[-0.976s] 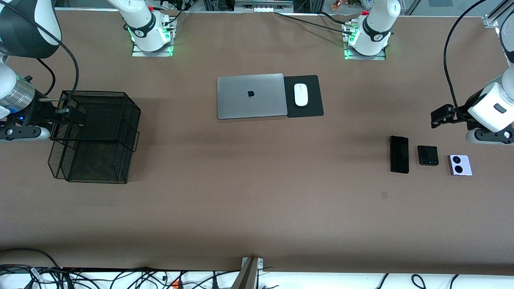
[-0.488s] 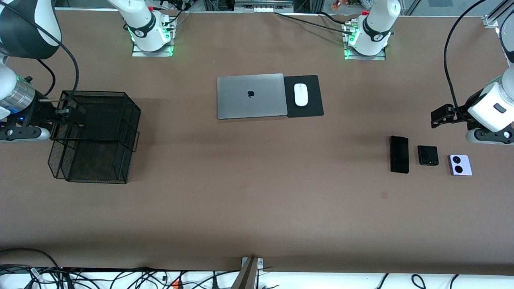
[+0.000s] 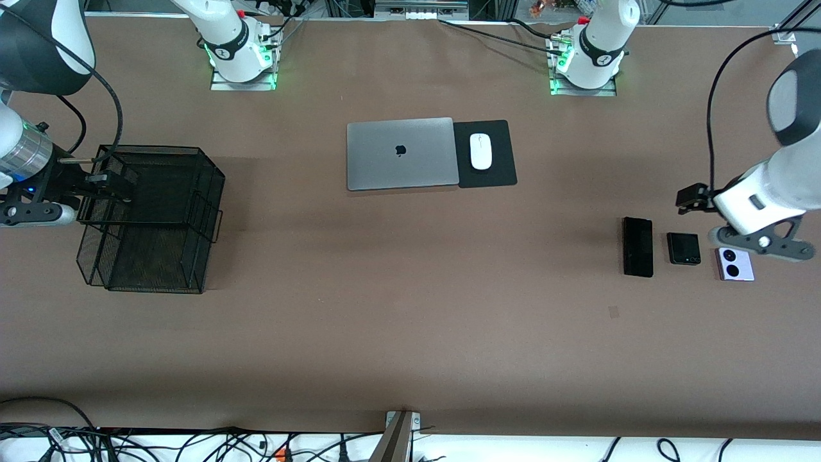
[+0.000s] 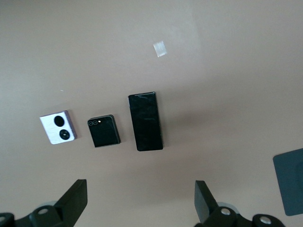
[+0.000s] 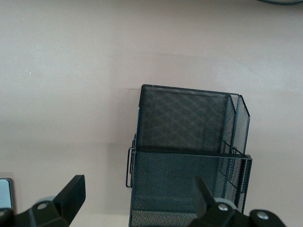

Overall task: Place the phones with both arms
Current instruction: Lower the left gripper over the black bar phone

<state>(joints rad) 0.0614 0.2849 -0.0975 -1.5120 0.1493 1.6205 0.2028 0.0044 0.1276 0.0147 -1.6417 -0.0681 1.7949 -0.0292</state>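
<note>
Three phones lie in a row at the left arm's end of the table: a long black slab [image 3: 637,246], a small black flip phone [image 3: 683,249] and a lavender-white phone with two black circles [image 3: 735,264]. All three show in the left wrist view: the slab [image 4: 146,121], the flip phone [image 4: 103,131] and the lavender one [image 4: 57,128]. My left gripper [image 3: 691,197] hangs open and empty above the table beside the phones, its fingers wide apart [image 4: 140,201]. My right gripper [image 3: 112,186] is open and empty over the edge of a black mesh basket [image 3: 147,149], as the right wrist view shows [image 5: 137,198].
The mesh basket [image 5: 189,118] stands at the right arm's end of the table. A closed grey laptop [image 3: 401,153] and a white mouse [image 3: 480,151] on a black pad [image 3: 497,173] lie midway between the arms' bases. A small tape mark [image 3: 614,312] sits nearer the front camera than the slab.
The left arm has swung its hand down and closer to the phones; its wrist mount now overlaps the lavender phone's top edge in the front view. The right arm has barely moved.
</note>
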